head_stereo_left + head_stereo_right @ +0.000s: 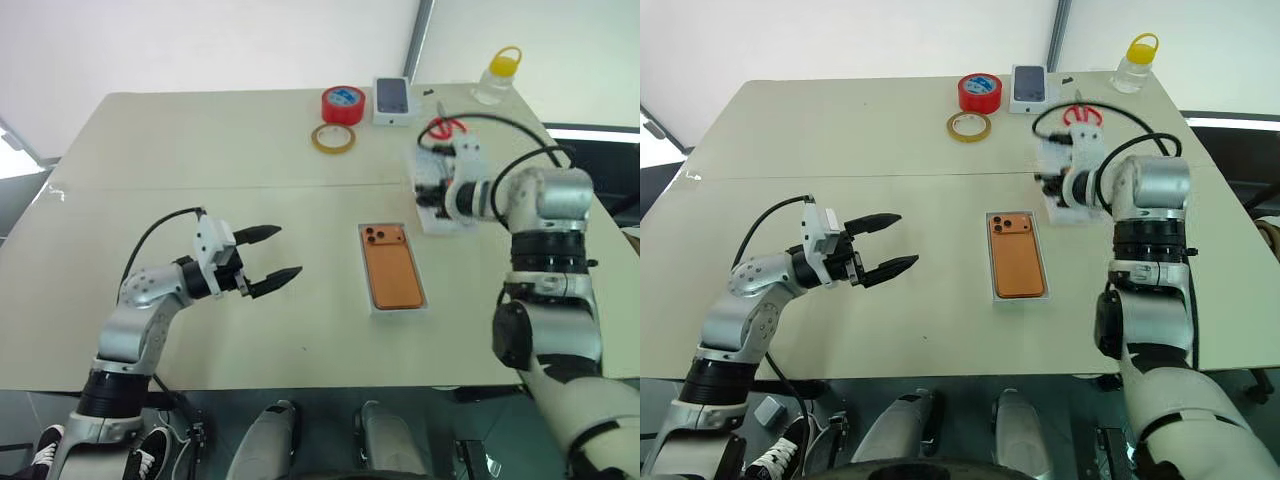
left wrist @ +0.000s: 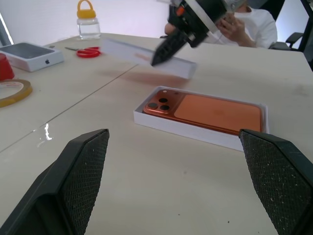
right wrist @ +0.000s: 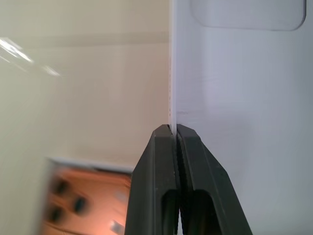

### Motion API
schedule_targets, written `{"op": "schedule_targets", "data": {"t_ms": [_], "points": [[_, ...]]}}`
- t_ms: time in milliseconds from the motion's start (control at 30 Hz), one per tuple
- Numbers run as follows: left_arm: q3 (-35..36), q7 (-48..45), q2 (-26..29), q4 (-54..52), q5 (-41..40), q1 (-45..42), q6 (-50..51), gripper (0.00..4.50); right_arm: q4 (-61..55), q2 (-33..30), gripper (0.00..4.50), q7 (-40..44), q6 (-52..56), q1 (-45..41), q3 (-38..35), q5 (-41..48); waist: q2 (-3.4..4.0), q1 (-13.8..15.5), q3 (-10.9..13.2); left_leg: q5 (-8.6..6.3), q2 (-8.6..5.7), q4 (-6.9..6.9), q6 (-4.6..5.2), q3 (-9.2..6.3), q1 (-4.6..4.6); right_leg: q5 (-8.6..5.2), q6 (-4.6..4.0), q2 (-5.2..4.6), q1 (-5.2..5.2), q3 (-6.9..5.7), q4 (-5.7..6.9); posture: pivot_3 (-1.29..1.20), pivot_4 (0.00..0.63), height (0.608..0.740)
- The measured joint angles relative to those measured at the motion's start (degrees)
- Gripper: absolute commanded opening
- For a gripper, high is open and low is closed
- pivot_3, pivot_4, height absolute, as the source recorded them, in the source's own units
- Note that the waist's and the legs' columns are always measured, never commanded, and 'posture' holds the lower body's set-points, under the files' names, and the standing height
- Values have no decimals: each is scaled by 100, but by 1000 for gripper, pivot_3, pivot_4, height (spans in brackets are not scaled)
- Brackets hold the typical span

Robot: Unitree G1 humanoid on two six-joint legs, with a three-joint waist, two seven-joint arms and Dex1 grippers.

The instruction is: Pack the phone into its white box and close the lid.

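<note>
My left gripper (image 1: 268, 262) hangs over the table's (image 1: 200, 140) left half, jaws wide apart and empty. To its right, well apart from it, the phone (image 1: 391, 266) lies back-up inside the white box (image 1: 369, 262) — mid-table, toward the near edge. Further right, my right gripper (image 2: 155, 59) pinches one wall of the lid (image 2: 146, 57) — lifted near the right edge.

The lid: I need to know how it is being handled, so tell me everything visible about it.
The lid is a white rectangular cardboard tray, all white inside. The right gripper is shut on one thin wall, holding it tilted above the table, just beyond the orange phone lying in its white box. Nothing else touches it.
</note>
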Motion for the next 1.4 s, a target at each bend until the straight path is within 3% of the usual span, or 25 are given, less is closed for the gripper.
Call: {"op": "schedule_targets", "data": {"t_ms": [200,333,433,667,833,1000,1100,1200,1400], "points": [[33,93,1,1,-28,-38,133,4500,-1108,1090,31,-17,157,338,-1335,1277,3,-4,1,1,-1,4,0,0,-1,1,-1,-1,-1,2,7,0,150,740],[41,127,5,0,-46,-76,244,4500,-1801,1926,31,-239,1416,314,-2627,2417,6,-7,2,1,2,-1,-1,-1,0,1,-2,1,-6,3,10,0,150,740],[52,144,9,0,-51,-93,259,4500,-2054,2073,31,-457,1811,473,-2780,3099,9,-6,2,1,2,-1,-1,-1,0,1,-3,0,-7,4,10,0,150,740],[368,547,-69,1,-195,-283,408,4500,-2424,1923,31,-1714,1838,2640,-1624,6188,24,-26,11,3,-1,1,2,7,-2,1,-2,-7,-9,11,9,0,150,740],[355,656,-141,-40,-254,-234,523,4500,-2774,893,31,-2885,971,3329,-231,8364,24,-133,11,3,4,0,2,6,2,1,-3,-1,-2,9,10,0,150,740],[284,693,-207,-261,-307,-123,645,4500,-3010,-103,31,-3232,140,3589,815,9333,23,-148,11,1,5,5,5,7,2,1,-2,0,5,7,6,0,150,740],[251,704,-241,-356,-342,23,763,4500,-3093,-162,31,-3268,-280,3754,1191,9429,21,-145,11,1,9,5,6,6,3,1,-2,5,7,6,4,0,150,740],[245,696,-246,-416,-437,152,854,3650,-3093,-149,0,-3377,-665,3815,1423,9432,21,-138,11,0,9,7,6,7,3,1,-2,4,8,7,3,0,150,740],[183,689,-373,-575,-532,319,901,516,-3062,66,0,-3792,-1303,3814,1606,9444,21,-113,11,0,9,7,6,5,3,1,-2,4,10,7,-1,0,150,740]]}}
